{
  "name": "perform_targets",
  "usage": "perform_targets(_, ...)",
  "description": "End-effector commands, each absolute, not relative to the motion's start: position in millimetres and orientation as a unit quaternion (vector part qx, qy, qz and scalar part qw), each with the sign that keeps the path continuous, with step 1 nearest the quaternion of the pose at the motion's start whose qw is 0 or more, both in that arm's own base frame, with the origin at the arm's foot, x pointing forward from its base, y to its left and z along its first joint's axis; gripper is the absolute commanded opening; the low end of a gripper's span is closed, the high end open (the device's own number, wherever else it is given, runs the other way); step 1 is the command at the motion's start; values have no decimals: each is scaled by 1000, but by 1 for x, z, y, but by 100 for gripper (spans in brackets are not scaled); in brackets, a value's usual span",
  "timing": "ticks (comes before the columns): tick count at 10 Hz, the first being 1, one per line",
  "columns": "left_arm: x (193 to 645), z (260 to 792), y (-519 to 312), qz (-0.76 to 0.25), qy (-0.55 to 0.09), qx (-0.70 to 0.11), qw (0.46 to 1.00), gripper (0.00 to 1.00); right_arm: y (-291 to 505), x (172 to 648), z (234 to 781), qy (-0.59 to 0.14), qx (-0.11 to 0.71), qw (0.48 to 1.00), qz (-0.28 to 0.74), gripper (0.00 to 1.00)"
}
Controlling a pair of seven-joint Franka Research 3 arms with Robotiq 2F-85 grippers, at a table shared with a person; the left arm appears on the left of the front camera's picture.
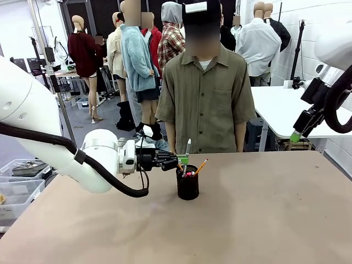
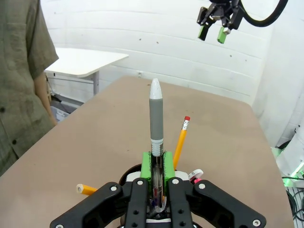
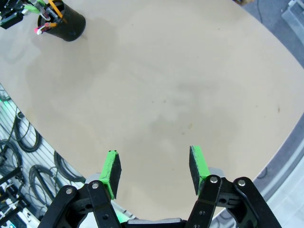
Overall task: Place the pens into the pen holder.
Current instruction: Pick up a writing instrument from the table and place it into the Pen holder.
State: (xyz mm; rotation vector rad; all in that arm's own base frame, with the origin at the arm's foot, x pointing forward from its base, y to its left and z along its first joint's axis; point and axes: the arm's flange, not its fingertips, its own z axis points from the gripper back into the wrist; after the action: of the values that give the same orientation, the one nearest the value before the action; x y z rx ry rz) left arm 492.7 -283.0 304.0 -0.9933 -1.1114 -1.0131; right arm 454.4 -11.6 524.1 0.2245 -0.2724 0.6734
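The black pen holder [image 1: 187, 186] stands on the table's middle, near the far edge. Pens stick out of it, among them an orange-yellow pencil [image 1: 201, 166]. My left gripper [image 1: 182, 160] is shut on a grey, silvery-tipped pen [image 1: 188, 147] held upright right over the holder's mouth. In the left wrist view that grey pen [image 2: 156, 116] rises between the green pads [image 2: 147, 165], with a pencil [image 2: 181, 141] leaning beside it and another pencil end [image 2: 86, 189] at lower left. High at the right, my right gripper [image 1: 296, 136] hangs open and empty, its pads [image 3: 112, 173] wide apart above bare table; the holder [image 3: 66, 22] lies far off.
A person in an olive shirt [image 1: 204, 99] stands at the far edge right behind the holder. The brown table [image 1: 253, 220] has wide free room to the right and front. A white table [image 1: 286, 107] stands at the back right; plastic bins [image 1: 19, 181] sit at left.
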Motion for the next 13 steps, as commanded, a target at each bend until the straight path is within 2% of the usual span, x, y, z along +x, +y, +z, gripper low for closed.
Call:
perform_targets(1,493,305,-287,-453,-498,-410,616,16,-10,453,521,-137,106,930,323,72)
perform_targets(3,492,307,-286,-454,-501,-405,615,56,-10,453,521,-137,106,930,323,72)
perform_targets(4,489,310,-285,-457,-506,-400,613,66,-10,453,521,-137,106,930,323,72)
perform_targets(9,466,369,-260,-474,-524,-335,624,66,-10,453,521,-137,106,930,323,72)
perform_targets(13,454,443,-199,-480,-433,-258,718,66,-10,453,521,-137,106,930,323,72)
